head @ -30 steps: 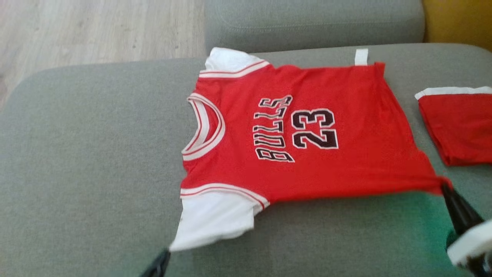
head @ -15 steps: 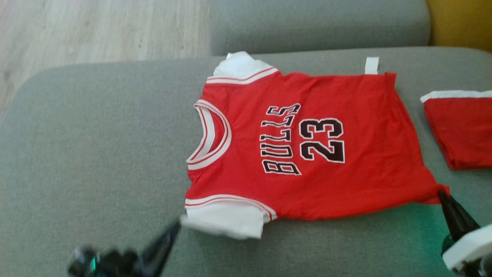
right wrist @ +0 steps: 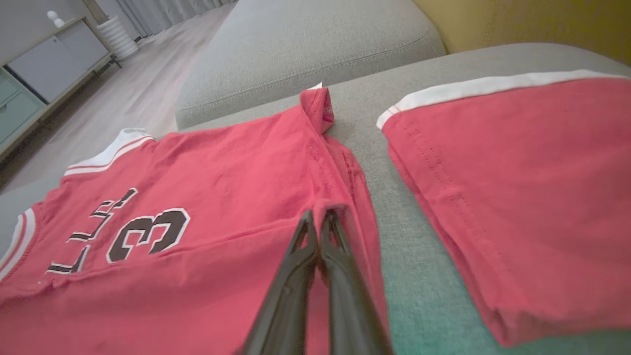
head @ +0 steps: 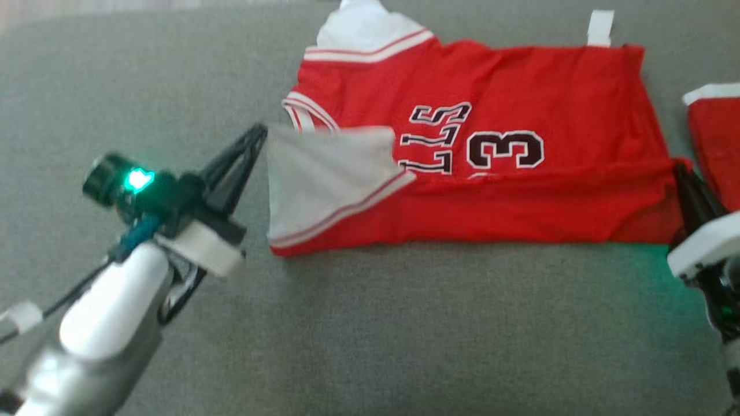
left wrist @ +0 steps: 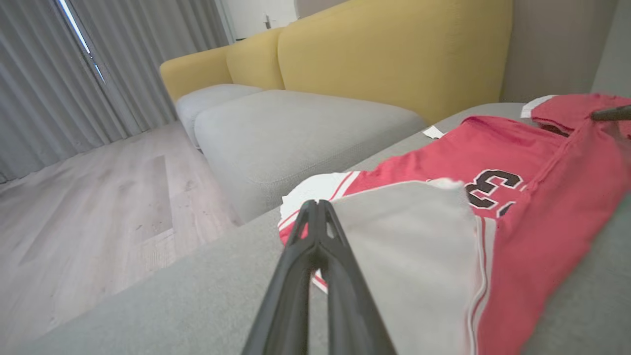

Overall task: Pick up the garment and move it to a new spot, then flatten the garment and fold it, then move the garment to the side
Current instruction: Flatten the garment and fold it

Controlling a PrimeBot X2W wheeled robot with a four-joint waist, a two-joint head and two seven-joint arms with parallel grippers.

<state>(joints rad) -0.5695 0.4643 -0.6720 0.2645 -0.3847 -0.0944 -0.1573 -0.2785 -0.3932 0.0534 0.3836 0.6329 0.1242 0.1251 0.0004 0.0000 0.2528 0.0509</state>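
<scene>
Red jersey (head: 509, 214) lies on a grey cushion (head: 404, 323), near edge folded halfway over. Left gripper (head: 258, 134) pinches its sleeve (head: 324, 173), right gripper (head: 680, 171) its hem (both clamped shut). They should travel level together so the crease lands straight.

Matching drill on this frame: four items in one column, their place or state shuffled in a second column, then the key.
1. left gripper
2. right gripper
3. white tag
4. second red garment

A. lies apart, to the right of the jersey
B. shut on the jersey's white sleeve
C. sticks out past the jersey's far edge
D. shut on the jersey's hem corner

Pairs: 1-B, 2-D, 3-C, 4-A
</scene>
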